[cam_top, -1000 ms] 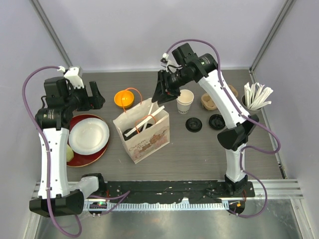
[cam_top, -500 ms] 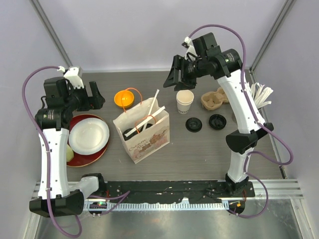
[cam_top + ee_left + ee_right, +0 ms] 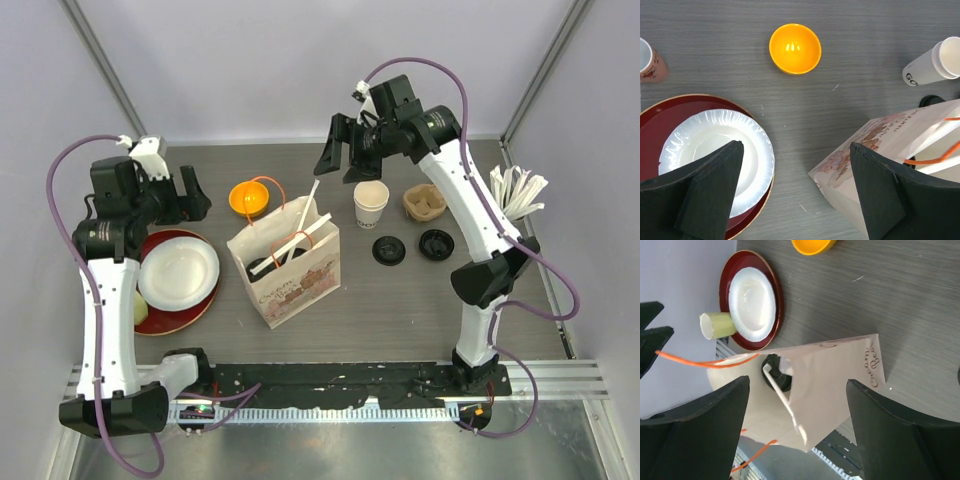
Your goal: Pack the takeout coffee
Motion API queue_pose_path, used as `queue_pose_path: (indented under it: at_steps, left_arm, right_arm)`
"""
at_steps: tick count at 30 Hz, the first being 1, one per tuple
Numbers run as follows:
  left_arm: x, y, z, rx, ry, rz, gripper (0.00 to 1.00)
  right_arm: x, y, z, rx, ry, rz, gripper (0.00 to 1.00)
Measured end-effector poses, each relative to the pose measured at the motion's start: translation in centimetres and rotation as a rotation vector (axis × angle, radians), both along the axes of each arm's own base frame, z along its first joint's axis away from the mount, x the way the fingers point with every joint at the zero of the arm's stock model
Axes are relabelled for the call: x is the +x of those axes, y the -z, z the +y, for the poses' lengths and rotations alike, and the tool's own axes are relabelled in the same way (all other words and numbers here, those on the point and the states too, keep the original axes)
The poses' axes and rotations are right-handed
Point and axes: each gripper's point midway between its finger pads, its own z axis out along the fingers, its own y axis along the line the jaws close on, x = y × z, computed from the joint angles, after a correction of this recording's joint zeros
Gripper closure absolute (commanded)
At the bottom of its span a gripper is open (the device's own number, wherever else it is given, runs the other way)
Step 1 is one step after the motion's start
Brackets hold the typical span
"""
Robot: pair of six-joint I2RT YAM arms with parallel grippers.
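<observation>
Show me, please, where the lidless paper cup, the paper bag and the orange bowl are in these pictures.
lidless paper cup (image 3: 370,212), top external view, on its white side wall.
paper bag (image 3: 292,278), top external view, on its printed front face.
orange bowl (image 3: 795,48), left wrist view, on its inside.

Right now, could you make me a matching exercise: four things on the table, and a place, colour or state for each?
Things: 1 small bowl; 2 paper cup; 3 two lids; 4 paper plate.
Match with: A on the red plate; B flat on the table, right of the bag; C orange; D upright, no lid.
Pairs: 1-C, 2-D, 3-B, 4-A.
</observation>
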Motion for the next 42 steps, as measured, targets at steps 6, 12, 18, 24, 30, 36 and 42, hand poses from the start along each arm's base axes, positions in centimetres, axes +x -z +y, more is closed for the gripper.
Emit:
queue_pose_path:
  at_steps: [6,12,18,24,30,36,42]
  left_arm:
    - [0.2,3.6,1.4,0.024,-0.085,0.074,0.0]
    - [0.3,8.2,4.6,0.089,-0.273,0.14,0.0]
    - [-0.7,10.6,8.1,0.167,-0.476,0.012,0.0]
    - [-1.4,13.2,7.0,0.18,-0.381,-0.175,0.0]
    - [-2.3,16.7,3.7,0.165,-0.17,-0.291,0.0]
    - [-2.6,17.9,2.4,0.155,-0.09,-0.308,0.0]
    - [-2.9,19.4,1.8,0.148,-0.053,-0.247,0.0]
  right_arm:
    - [4.0,2.6,-4.6,-0.034,0.163,-0.058,0.11]
    - [7.4,2.5,-17.1,-0.237,0.467,-0.32,0.0]
    - [2.6,1.6,-23.7,-0.423,0.574,-0.657,0.0]
    - [0.0,7.4,-26.1,-0.518,0.611,-0.737,0.0]
    - [-1.2,15.4,-27.6,-0.615,0.622,-0.639,0.0]
    - [-2.7,19.3,-28.6,-0.609,0.671,-0.648,0.0]
    - [-4.3,20.2,-28.9,-0.573,0.702,-0.67,0.0]
